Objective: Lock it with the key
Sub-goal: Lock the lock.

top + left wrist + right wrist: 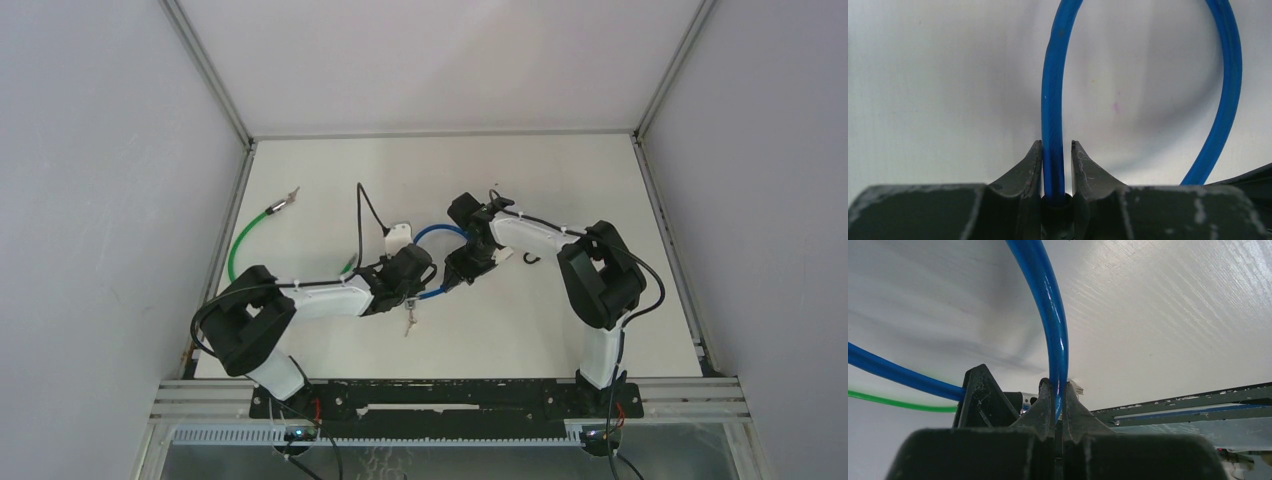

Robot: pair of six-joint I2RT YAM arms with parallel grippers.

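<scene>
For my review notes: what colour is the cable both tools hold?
Blue cable, clearest in the left wrist view.

The cable loop (440, 230) lies at the middle of the table (600, 330), arching toward the far edge. The left gripper (1056, 150) clamps one strand and the right gripper (1058, 390) another, just beside each other. The keys (409, 322) are just nearer the front edge than the left gripper. A second cable (240, 245) curves along the left edge. A hook (530, 258) lies right of the loop.

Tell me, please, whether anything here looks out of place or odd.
No: the left gripper and right gripper both clamp the blue cable, while the key sits by the left gripper, gripped by neither, which fits a locking task.
</scene>
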